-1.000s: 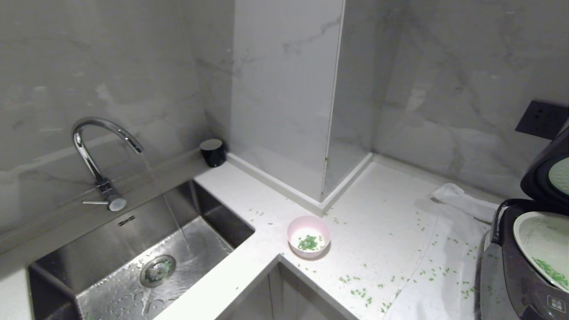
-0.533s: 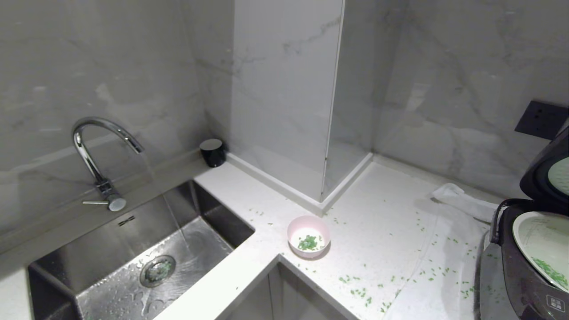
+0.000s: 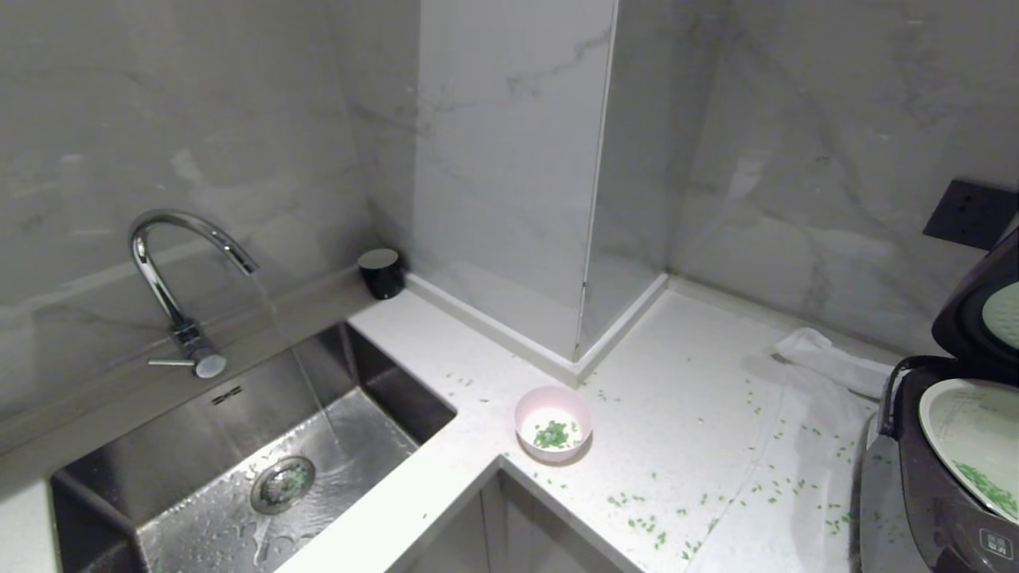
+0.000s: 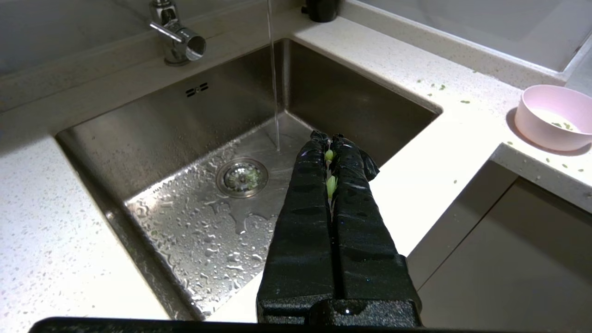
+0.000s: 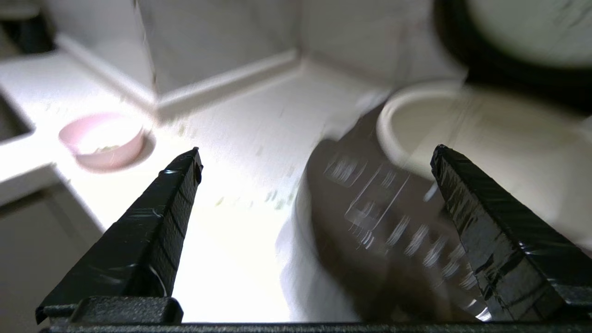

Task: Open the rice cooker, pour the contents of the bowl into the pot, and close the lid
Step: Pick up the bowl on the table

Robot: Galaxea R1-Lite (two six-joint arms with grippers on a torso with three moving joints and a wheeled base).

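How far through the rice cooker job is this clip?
Done: the lid is up, and green bits lie in the pot. The pink bowl stands on the counter with some left, and many are spilled there. In hand: a few green bits; right gripper open, left gripper shut. Left: closing the lid.
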